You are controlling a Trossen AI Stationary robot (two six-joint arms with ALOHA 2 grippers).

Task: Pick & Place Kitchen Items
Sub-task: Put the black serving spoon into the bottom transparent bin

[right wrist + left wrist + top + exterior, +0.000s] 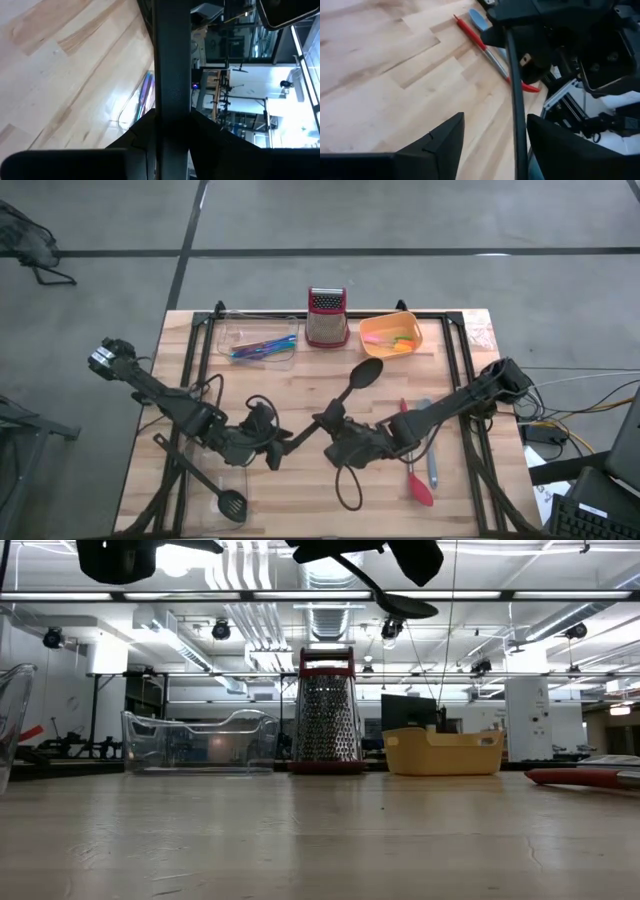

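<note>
Nearest the overhead camera, a black long-handled spoon with an oval bowl (365,372) is held above the middle of the table by the right gripper (332,423), whose fingers are closed on the handle, as the right wrist view shows (172,75). In the low view the spoon's bowl (405,607) is seen well above the pale wooden table (300,395), so the carrying step is judged to be in hand: the lift is done, the placing is not.

The left gripper (272,442) waits just beside the right one, fingers spread, with the spoon's handle (516,100) seen lying between them. Either a handover or a placing into a container could be intended; which cannot be told. A handover would call for the left fingers to be closed around the handle before the right ones are released.

A red-handled spoon (412,470) and a grey-bladed spatula (430,450) lie together on the right, near the right arm. A black slotted spoon (228,502) rests at the near left edge. At the far side stand a clear plastic tray (228,332) holding multicoloured cutlery (262,347), a steel box grater with a red top (326,317) and an orange tub (395,330). The grater stands between the two containers and would need to be cleared by the long spoon.
</note>
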